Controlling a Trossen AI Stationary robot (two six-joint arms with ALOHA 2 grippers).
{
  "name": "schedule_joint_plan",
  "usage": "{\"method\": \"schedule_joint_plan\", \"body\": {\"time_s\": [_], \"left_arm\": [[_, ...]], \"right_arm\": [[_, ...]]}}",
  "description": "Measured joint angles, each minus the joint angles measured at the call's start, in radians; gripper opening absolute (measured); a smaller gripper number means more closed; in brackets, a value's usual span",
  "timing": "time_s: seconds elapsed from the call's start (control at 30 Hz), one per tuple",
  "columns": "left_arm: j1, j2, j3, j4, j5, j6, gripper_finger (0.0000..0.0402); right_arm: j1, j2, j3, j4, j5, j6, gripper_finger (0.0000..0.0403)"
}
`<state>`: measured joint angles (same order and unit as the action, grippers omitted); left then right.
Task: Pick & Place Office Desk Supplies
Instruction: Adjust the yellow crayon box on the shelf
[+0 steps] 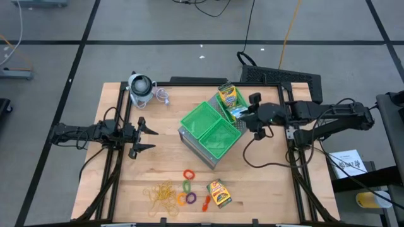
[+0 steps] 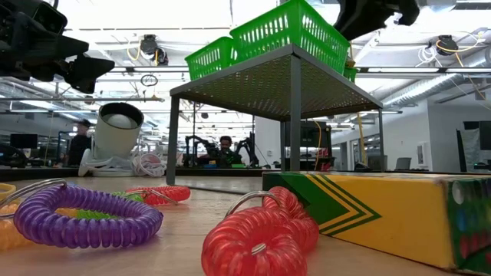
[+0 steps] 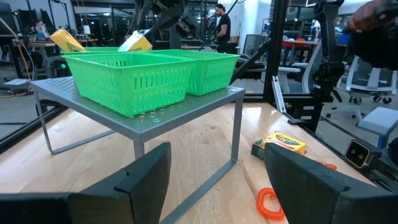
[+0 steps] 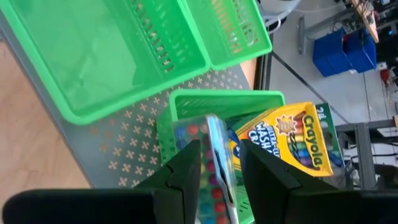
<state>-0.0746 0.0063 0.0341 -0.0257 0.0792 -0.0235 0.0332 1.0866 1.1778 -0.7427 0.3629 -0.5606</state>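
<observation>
Closest to the low camera lie a red coil ring [image 2: 261, 238] and a purple coil ring [image 2: 84, 218], touching the worktop near its front edge, with the long side of the yellow-orange crayon box [image 2: 376, 211] just beside them. From above I see the tan rubber bands [image 1: 161, 194] near the front edge too, a little toward the left corner.

My right gripper [image 4: 219, 163] is over the small green tray [image 4: 186, 102] at the back of the grey stand [image 1: 208, 154], and its fingers are clamped on the thin edge of a teal crayon box [image 4: 211, 162]. A second crayon box [image 4: 292, 140] already stands in this tray.

I judge this card box light and stiff, but hollow, so a strong squeeze can dent it. The printed card looks smooth and may slip, so holding across the narrow faces near the middle seems best to me.

The rings look soft and springy, and the bands limp and tangled; I would pinch them from above.

My left gripper [image 1: 146, 139] waits with its fingers spread and empty near the left edge of the worktop.
</observation>
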Motion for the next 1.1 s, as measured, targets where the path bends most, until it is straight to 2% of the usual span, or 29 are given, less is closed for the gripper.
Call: {"method": "schedule_joint_plan", "body": {"time_s": [0.33, 0.7, 0.9, 1.1], "left_arm": [[0.000, 0.000, 0.000, 0.000, 0.000, 0.000, 0.0264], [0.000, 0.000, 0.000, 0.000, 0.000, 0.000, 0.0264], [0.000, 0.000, 0.000, 0.000, 0.000, 0.000, 0.0264], [0.000, 0.000, 0.000, 0.000, 0.000, 0.000, 0.0264]], "right_arm": [[-0.014, 0.005, 0.000, -0.018, -0.002, -0.001, 0.0091], [-0.014, 0.005, 0.000, -0.018, -0.002, -0.013, 0.0006], [-0.014, 0.005, 0.000, -0.010, 0.004, -0.089, 0.0002], [-0.014, 0.005, 0.000, 0.067, 0.057, -0.176, 0.0001]]}}
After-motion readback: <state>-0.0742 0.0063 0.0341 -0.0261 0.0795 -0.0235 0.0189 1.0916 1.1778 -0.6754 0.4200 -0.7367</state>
